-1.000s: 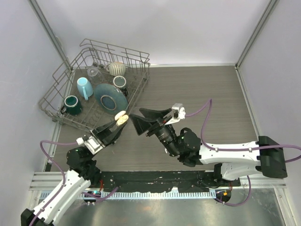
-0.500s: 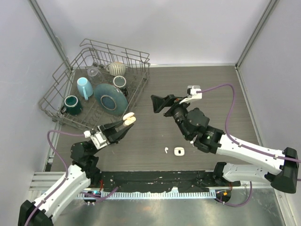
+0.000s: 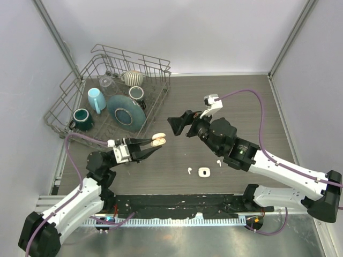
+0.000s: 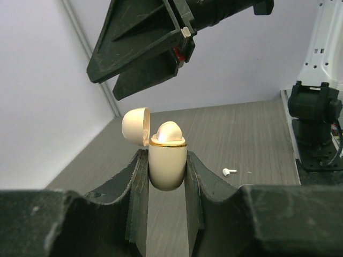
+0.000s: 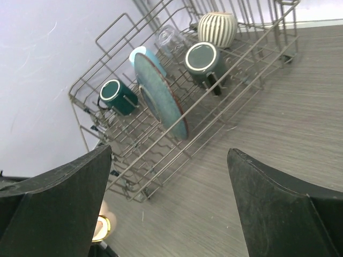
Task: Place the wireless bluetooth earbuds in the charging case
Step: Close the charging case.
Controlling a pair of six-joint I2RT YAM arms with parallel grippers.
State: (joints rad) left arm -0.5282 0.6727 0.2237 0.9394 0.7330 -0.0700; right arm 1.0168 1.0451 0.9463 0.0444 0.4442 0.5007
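We can read no text, label, brand, number or sign in any of the views. The charging case, at the centre of the left wrist view, shows only a plain cream shell with a gold rim. The earbuds, low in the middle of the top view, are too small for us to tell whether they carry any marking.
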